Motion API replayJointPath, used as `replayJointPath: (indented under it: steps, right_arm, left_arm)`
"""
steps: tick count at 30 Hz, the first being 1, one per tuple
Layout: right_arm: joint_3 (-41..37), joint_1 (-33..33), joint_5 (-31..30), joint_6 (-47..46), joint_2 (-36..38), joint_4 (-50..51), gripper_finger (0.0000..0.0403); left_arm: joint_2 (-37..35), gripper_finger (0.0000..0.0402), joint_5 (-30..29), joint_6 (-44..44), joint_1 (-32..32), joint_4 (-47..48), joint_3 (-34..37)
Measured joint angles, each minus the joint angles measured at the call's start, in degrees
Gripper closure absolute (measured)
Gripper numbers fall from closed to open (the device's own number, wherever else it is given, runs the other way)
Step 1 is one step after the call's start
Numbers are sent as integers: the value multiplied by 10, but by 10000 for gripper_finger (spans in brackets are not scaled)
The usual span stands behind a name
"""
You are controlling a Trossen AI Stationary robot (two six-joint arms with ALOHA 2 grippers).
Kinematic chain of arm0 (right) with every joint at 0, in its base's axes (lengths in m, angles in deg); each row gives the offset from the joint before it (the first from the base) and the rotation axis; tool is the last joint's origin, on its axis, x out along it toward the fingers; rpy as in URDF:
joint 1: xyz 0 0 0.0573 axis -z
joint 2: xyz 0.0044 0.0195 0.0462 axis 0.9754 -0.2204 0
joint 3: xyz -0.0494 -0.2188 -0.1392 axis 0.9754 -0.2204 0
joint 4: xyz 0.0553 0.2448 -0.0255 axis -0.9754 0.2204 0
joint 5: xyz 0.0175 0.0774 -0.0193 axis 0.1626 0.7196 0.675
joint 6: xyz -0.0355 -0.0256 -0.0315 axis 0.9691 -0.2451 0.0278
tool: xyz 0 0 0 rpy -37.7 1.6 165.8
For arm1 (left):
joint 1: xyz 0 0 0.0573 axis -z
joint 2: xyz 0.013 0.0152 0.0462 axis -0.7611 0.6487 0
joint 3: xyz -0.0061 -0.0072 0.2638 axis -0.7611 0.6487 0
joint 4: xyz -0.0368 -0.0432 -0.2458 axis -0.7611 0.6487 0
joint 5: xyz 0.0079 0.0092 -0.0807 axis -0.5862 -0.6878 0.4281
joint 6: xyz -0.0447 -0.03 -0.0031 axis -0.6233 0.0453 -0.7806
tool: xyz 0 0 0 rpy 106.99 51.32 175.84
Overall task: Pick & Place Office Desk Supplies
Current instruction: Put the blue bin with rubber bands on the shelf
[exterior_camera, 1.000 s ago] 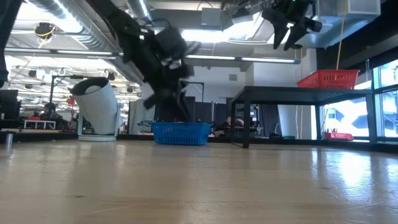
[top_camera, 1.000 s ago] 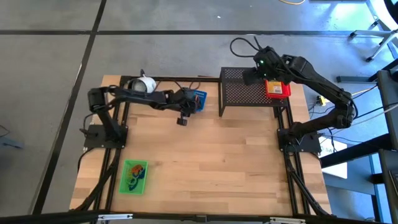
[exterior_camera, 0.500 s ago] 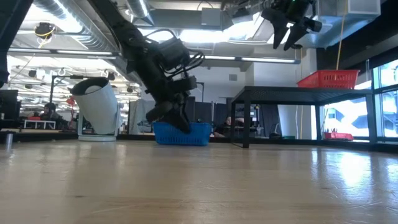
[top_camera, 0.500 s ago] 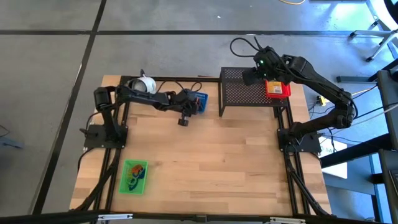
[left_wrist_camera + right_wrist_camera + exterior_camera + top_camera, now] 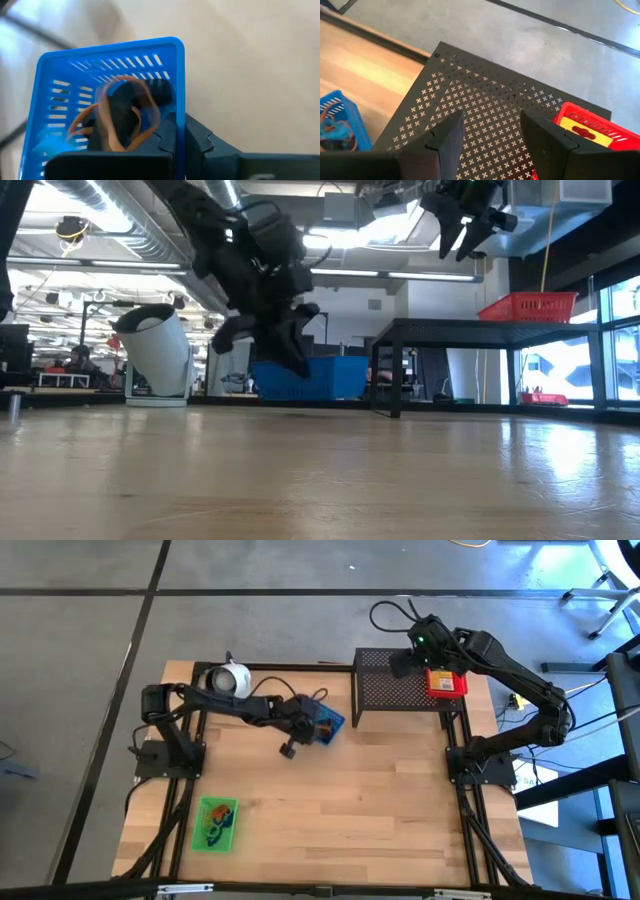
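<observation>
The left claw (image 5: 318, 728) is pinching the blue tray's (image 5: 111, 95) wall, holding it clear of the bench (image 5: 350, 800) beside the rack (image 5: 400, 690). The right claw (image 5: 490, 137) is hovering spread above the rack, near the red tray (image 5: 446, 682). The green tray (image 5: 216, 823) is lying on the bench's front left.

The table (image 5: 330, 800) is pale wood planking inside a dark metal frame (image 5: 455, 790), standing on a grey concrete floor (image 5: 250, 630) crossed by dark seam lines. Seen level from the table top, the room beyond is an open workshop: exposed silver ducts (image 5: 110, 210) and pipes run under the ceiling with long strip lights (image 5: 400, 275), benches stand far back at the left, and bright windows (image 5: 620, 350) fill the right wall.
</observation>
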Motion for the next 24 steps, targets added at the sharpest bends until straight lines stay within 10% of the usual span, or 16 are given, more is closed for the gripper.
replayJointPath:
  steps: [24]
  right_arm:
    - [0, -58, 57, 27, 0, 0, 206]
  left_arm:
    - [-7, 376, -7, -18, 204, 60, 0]
